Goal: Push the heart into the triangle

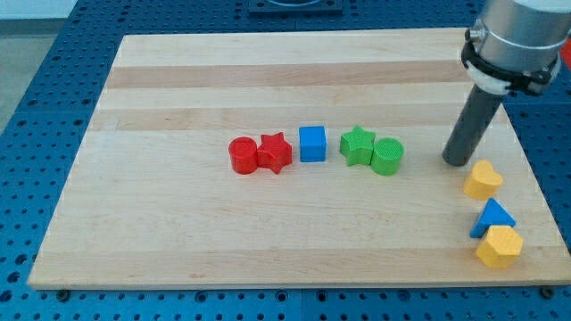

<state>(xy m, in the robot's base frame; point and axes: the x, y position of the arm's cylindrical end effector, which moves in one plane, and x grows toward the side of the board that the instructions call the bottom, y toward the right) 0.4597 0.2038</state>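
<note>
Resting just above-left of the yellow heart (483, 180), my tip (459, 161) grips nothing; blue triangle (493, 217) sits below.

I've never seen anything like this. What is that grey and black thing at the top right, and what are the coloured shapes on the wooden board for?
That is the end of a robot arm. It has no hand, only a dark rod; my tip slides on the wooden board and pushes blocks. Nothing is held. One camera looks down at the board from an unrecorded spot. In a row lie a red cylinder, red star, blue cube, green star and green cylinder. At the view's right are a yellow heart, blue triangle and yellow hexagon. The tip stands just up-left of the heart.
</note>
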